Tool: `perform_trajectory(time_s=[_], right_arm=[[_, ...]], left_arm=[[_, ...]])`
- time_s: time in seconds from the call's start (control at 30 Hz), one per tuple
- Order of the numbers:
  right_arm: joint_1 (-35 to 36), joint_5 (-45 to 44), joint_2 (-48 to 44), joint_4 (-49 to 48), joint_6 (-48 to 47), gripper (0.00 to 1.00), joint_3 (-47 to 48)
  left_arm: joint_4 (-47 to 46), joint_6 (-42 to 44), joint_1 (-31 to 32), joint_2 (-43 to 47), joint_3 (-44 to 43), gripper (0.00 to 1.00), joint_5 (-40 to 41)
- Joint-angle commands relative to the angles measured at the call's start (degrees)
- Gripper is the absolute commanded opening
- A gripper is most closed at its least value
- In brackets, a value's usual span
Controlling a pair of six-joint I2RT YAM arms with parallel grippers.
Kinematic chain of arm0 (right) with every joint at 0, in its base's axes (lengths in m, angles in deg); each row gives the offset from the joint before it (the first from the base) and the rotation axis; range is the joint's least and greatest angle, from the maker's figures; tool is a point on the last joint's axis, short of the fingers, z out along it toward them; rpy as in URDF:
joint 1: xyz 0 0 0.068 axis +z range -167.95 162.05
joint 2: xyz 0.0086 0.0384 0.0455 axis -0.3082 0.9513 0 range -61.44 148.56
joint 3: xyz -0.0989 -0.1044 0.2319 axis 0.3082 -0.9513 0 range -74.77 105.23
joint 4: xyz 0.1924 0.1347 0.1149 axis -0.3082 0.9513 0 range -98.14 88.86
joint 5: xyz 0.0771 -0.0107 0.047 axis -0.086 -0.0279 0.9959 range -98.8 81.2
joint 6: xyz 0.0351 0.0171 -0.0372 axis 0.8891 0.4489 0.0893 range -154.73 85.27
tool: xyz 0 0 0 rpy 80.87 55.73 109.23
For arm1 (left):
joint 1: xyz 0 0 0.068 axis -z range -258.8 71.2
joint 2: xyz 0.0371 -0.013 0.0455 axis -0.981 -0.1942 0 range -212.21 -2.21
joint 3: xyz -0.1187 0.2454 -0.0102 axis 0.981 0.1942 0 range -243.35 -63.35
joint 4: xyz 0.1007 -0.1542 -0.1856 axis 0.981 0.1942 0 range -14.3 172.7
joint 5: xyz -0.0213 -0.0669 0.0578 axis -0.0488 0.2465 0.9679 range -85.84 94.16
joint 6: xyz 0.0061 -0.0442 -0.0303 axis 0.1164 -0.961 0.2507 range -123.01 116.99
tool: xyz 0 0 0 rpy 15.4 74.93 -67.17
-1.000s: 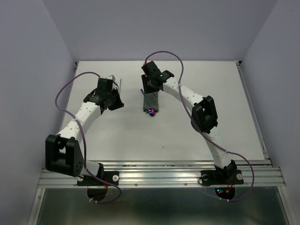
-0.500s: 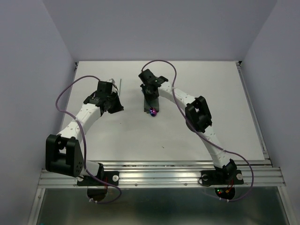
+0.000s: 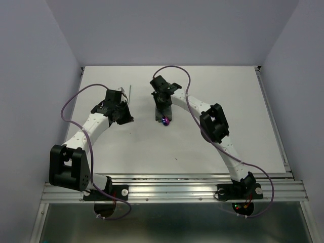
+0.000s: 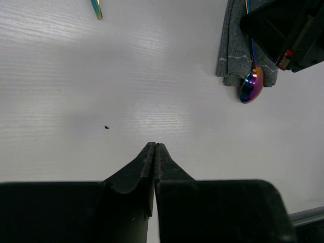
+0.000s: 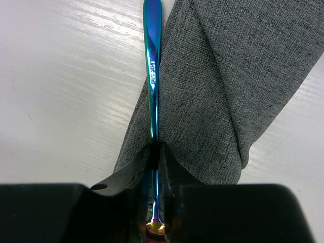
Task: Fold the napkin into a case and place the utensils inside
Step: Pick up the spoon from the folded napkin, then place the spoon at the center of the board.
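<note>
**Top, left-wrist and right-wrist views of both arms over the white table (image 4: 126, 91).** Nearest the arm bases, the spoon (image 4: 251, 85) shows its iridescent bowl just past the near end of the case (image 4: 234, 48), low against the table. The case is a narrow folded strip of dark grey cloth lying slightly left of the table's middle, with its long axis running near to far. The spoon's long axis follows the case, with the bowl pointing toward the bases and the blue handle toward the far edge. The handle lies against the cloth, and whether any of it sits under a fold cannot be told.

Left of the case and apart from it, the left gripper (image 4: 155, 148) hangs above bare table, its fingers pressed together with nothing between them. Over the case's far part, the right gripper (image 5: 156, 151) has its fingers clamped on the spoon's handle, nearer the bowl than the handle's tip. Farthest, the slim utensil (image 4: 97, 10) lies alone on the table beyond the left gripper, well apart from the case, with its long axis also near to far.
</note>
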Motion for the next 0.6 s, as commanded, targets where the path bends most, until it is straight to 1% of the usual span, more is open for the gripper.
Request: perform_trajectory(time_s=[0.0,0.1,0.27,0.43,0.57], right_arm=[[0.8,-0.3,-3.5,-1.3,1.0,0.08,-1.8],[0.8,-0.4,-6.3,-2.5,1.6,0.01,-3.3],[0.8,0.8,-12.3,-3.0,2.1,0.01,-4.2],[0.8,1.1,-17.3,-4.2,2.7,0.01,-8.3],[0.8,-1.7,-20.9,-4.5,3.5,0.02,-12.1]], left_arm=[[-1.3,-0.1,-0.2,2.9,1.1,0.13,-0.6],[-1.7,-0.4,-0.2,3.4,1.8,0.13,-1.0],[-2.2,-0.6,-0.2,3.7,2.4,0.13,-1.4],[-2.6,-0.5,-0.2,3.8,2.8,0.13,-1.6],[-2.8,-0.2,-0.2,3.7,3.4,0.13,-1.9]])
